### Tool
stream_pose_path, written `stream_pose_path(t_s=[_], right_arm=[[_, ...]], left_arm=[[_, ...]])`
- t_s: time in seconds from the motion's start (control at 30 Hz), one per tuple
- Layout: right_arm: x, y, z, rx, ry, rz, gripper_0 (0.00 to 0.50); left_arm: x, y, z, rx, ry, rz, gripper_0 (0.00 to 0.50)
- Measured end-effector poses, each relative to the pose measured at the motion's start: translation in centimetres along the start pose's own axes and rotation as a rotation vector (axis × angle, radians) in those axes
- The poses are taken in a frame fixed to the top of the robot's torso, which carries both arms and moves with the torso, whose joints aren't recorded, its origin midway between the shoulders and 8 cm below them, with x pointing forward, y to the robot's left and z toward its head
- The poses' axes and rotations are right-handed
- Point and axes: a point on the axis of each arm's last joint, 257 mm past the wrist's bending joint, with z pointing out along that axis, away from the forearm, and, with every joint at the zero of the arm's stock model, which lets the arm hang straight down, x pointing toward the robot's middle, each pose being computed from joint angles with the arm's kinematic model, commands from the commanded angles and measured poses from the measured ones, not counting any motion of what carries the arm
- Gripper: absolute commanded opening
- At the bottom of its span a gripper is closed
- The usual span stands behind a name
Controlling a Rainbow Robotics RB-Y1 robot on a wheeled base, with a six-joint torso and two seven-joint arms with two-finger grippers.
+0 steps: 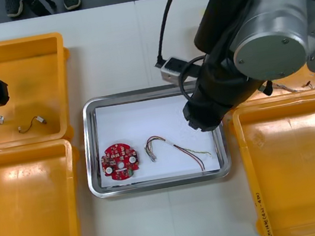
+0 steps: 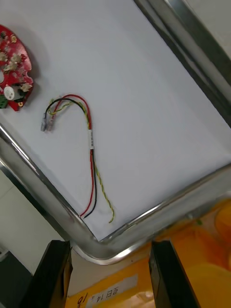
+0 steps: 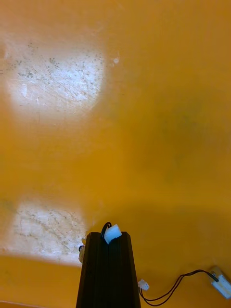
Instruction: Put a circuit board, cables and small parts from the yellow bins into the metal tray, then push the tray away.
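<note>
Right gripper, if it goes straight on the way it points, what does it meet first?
Likely the tray rim, just ahead of the open right gripper; depth is unclear, so possibly its white floor near the cable.

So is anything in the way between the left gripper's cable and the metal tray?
Only the yellow bin's side wall, which the left gripper, shut on a black cable, would have to lift over. The right gripper hangs open over the metal tray's right side; its left part holds a red circuit board.
</note>
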Motion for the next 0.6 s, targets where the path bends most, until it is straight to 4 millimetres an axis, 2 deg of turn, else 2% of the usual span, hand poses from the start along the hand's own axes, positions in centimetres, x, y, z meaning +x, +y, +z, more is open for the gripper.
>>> stream_pose_path(t_s=[0.13, 0.17, 0.23, 0.27, 0.33, 0.6], right_arm=[[0.8, -2.0, -0.9, 0.033, 0.012, 0.028, 0.470], [1.1, -2.5, -1.2, 0.044, 0.020, 0.035, 0.469], [1.6, -3.5, -1.7, 0.068, 0.033, 0.049, 0.472], [1.9, -4.0, -2.0, 0.080, 0.040, 0.056, 0.470], [2.3, -4.9, -2.6, 0.099, 0.052, 0.074, 0.471], [2.5, -8.7, -4.5, 0.122, 0.050, 0.203, 0.472]], left_arm=[[0.0, 0.1, 0.0, -0.006, -0.001, 0.001, 0.008], [0.0, 0.1, 0.0, -0.007, -0.001, 0.002, 0.041], [0.0, 0.0, 0.1, -0.010, -0.001, 0.003, 0.294], [0.0, -0.1, 0.2, -0.010, 0.000, 0.004, 0.387], [0.1, -0.3, 0.3, -0.009, 0.001, 0.005, 0.490], [0.8, -0.7, -0.6, -0.013, 0.058, 0.010, 0.500]])
